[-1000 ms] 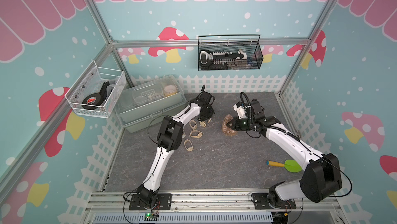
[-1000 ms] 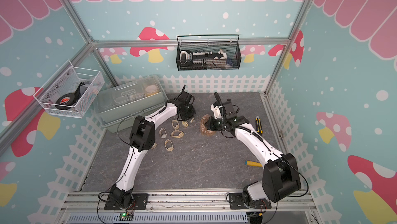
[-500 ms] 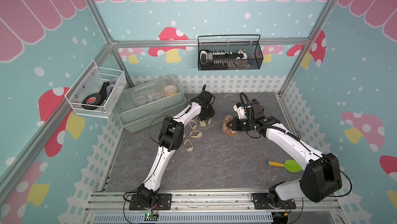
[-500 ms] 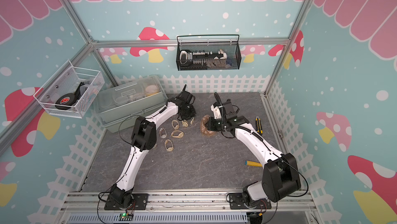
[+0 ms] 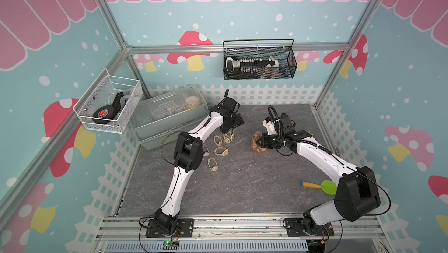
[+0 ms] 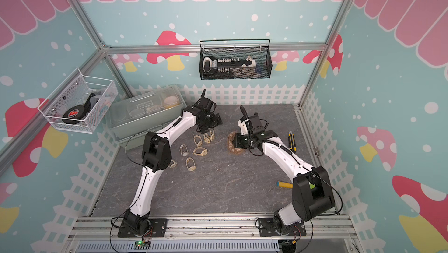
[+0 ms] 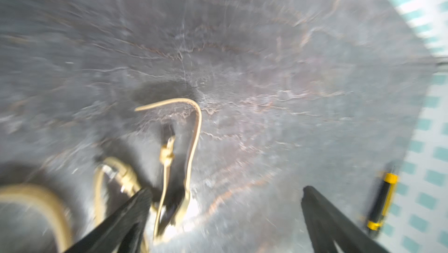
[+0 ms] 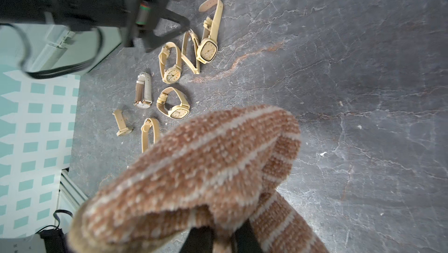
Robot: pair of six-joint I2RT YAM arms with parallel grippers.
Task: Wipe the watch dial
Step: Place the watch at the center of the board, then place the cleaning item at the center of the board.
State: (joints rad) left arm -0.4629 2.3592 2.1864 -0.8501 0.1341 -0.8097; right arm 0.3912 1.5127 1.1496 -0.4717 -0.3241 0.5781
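left fingers (image 7: 126,217) spread wide, tilted down over a watch (image 7: 194,130); right fingers (image 8: 198,239) pinch the cloth (image 8: 206,167).

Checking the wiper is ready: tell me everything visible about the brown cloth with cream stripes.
The brown cloth with cream stripes looks like thick, nubbly knit or terry. It is bunched and folded into a rounded bulge, pinched at one end in the shut right gripper. In a top view the cloth bulges past that gripper's tip, apart from the beige watches. Whether it touches the grey marbled mat cannot be told.
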